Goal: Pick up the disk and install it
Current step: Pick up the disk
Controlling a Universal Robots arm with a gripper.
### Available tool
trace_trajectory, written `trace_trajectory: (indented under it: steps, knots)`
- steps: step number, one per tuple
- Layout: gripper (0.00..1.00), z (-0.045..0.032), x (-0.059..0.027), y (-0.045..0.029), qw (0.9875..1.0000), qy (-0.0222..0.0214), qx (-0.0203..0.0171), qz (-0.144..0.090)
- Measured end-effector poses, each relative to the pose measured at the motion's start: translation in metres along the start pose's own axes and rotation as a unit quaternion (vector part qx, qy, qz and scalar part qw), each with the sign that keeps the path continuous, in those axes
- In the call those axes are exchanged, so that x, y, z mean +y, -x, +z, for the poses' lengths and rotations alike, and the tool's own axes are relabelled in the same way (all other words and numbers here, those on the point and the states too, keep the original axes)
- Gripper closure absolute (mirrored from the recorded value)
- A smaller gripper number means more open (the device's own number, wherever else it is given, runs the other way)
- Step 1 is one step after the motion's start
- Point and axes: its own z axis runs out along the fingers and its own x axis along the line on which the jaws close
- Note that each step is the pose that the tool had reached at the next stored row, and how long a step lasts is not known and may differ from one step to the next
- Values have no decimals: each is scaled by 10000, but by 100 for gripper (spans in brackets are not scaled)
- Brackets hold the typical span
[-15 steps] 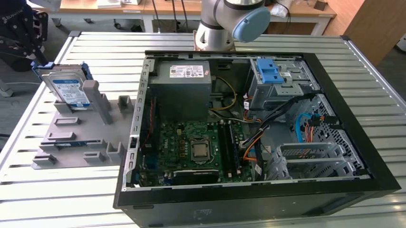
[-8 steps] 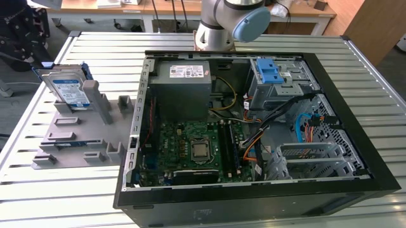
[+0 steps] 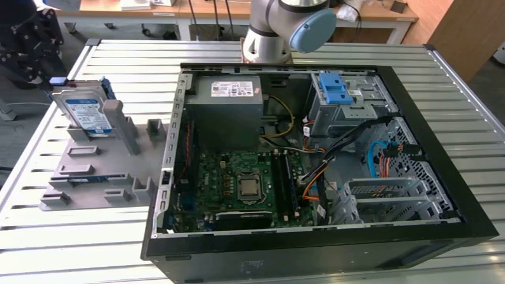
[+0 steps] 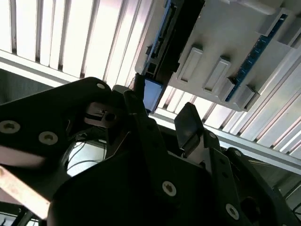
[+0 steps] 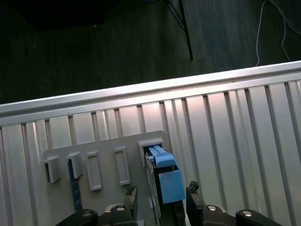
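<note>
The disk (image 3: 87, 111), silver with a blue-and-white label and a blue bracket, stands on edge in a grey holder (image 3: 94, 171) at the exterior view's left. In the first wrist view I look down on the disk's blue bracket edge (image 5: 165, 181). My gripper (image 5: 162, 200) is open, with one dark fingertip on each side of that edge and a gap to both. The second wrist view shows the same disk (image 4: 162, 52) edge-on beyond my open gripper (image 4: 162, 107). Nothing is held. How far the fingers are above the disk cannot be told.
An open black computer case (image 3: 442, 231) lies on the slatted metal table (image 3: 47, 236). Inside it are a grey power-supply box (image 3: 229, 112), a motherboard (image 3: 236, 183), a light-blue latch (image 3: 335, 89) and a metal drive cage (image 3: 394, 198). The table edge (image 5: 141, 94) borders dark floor beyond the holder.
</note>
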Motion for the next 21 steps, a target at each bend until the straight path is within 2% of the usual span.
trace_trajectory:
  steps: [3, 5, 8, 11, 21]
  knots:
    - [47, 14, 2, 11, 9999, -3, 25, -155]
    - [47, 21, 10, 36, 9999, -38, 48, -161]
    - [47, 29, 23, 74, 9997, -112, 98, -178]
    - [47, 36, 44, 77, 9996, -161, 116, -195]
    - [47, 75, 104, 82, 9995, -168, 119, -219]
